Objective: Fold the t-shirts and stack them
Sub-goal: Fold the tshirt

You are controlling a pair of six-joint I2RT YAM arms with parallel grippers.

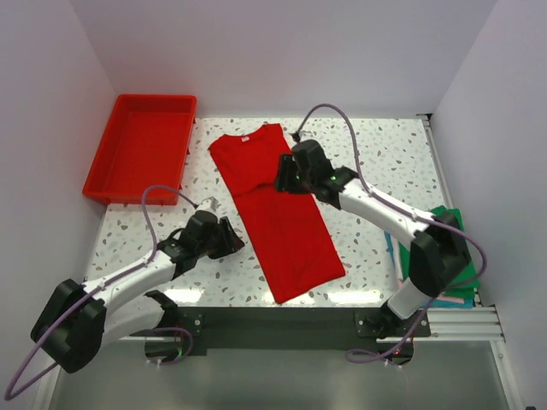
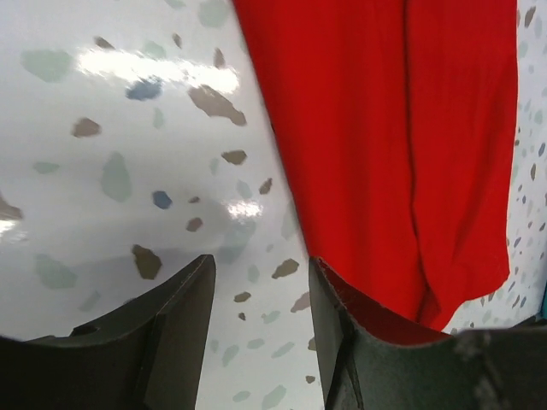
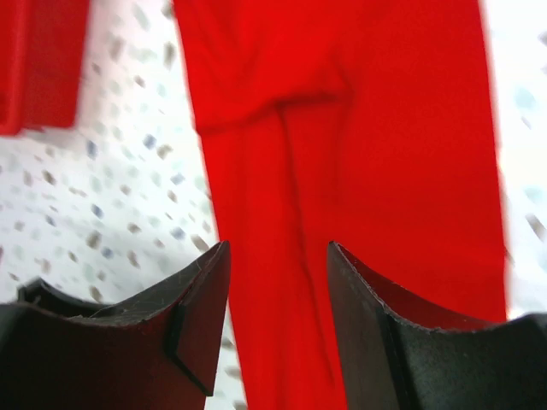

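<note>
The plain bright red cloth t-shirt (image 1: 286,231) lies flat on the white speckled surface (image 1: 389,158) in the middle of the top view. It is narrowed to a long strip, with the collar toward the upper centre. The left gripper (image 2: 261,278) is spread, with only bare surface between its fingers, just beside the left edge of the shirt. The right gripper (image 3: 278,260) is spread too, above the cloth near the sleeve, pinching nothing. I judge the next fold goes across the length — each gripper should take one corner of the same end, all layers together, and carry it over evenly. The rigid red plastic tray (image 1: 141,149) at upper left looks empty — no cloth inside. Folded green and teal shirts (image 1: 449,224) lie at the right edge, partly hidden
</note>
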